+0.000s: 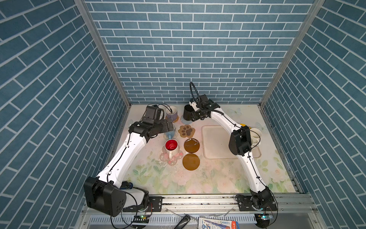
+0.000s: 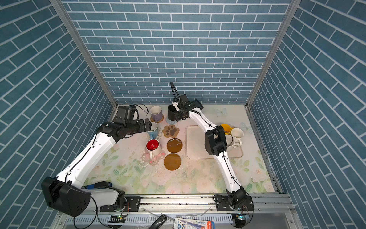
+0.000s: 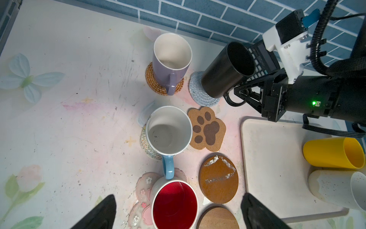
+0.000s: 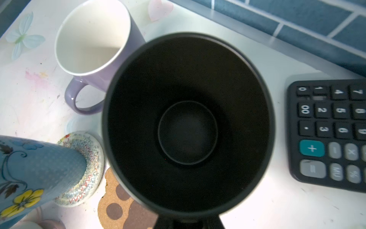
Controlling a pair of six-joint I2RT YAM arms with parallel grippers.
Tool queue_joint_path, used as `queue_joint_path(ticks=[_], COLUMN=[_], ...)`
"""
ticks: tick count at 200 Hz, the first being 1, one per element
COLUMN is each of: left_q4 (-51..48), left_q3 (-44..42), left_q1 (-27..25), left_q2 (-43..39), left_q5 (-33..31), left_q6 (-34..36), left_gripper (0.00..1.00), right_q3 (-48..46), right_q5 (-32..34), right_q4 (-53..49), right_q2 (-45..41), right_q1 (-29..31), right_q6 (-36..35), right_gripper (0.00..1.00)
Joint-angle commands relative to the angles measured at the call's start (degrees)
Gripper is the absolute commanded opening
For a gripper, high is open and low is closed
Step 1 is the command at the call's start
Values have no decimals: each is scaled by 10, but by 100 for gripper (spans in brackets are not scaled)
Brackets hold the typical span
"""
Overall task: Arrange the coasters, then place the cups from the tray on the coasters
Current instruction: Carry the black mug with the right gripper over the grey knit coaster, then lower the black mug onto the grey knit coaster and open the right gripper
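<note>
1. Right claw [image 3: 238, 95], nearly closed, pinches the handle of the black mug [image 1: 187, 113]. The mug leans over the blue-grey coaster [image 3: 195, 93] at 12 o'clock of the paw coaster [image 1: 186, 131]; whether its base rests there cannot be told.
2. Left claw [image 3: 179, 198] hangs wide open and empty above the blue mug [image 3: 168, 130], with the red-lined mug [image 1: 171, 145] at its 6 o'clock, both on coasters.
3. Risk: released while tilted, the black mug could rock off the coaster's edge and strike the lavender mug [image 1: 171, 113] at its 9 o'clock or the calculator [image 4: 326, 134] just beside it.
4. Risk: fingers at the handle may drag the mug sideways as they draw back.
5. Risk: the yellow mug [image 2: 225, 127] and 2 cream mugs [image 2: 237, 133] stand at 3 o'clock on the tray [image 1: 215, 142], beneath the right arm's elbow [image 1: 239, 142] in both top views; a low swing back could brush them.
6. Risk: a careless drop of the left claw would clip a placed mug's rim.
</note>
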Motion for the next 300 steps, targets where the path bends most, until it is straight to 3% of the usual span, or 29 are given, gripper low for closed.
queue_joint_path(ticks=[1,129,249,276,300], left_q4=[-9,-5,-8,-8,-10], left_q3=[-17,-24,-30,-31,-30], left_q1=[6,10,10,10,10], left_q2=[-3,-5,-9,-12,-15], left_q5=[7,20,20,21,22], left_q6=[8,10,8,7,5], left_gripper=[99,99,99,99,99], right_q3=[48,89,53,33,4], right_q5=[-8,58,40,46,51], right_q4=[33,50,45,49,63], right_q2=[3,31,36,25,6], right_q1=[9,13,24,25,25], right_q6=[-15,-18,-18,-15,-14], right_gripper=[0,0,0,28,45])
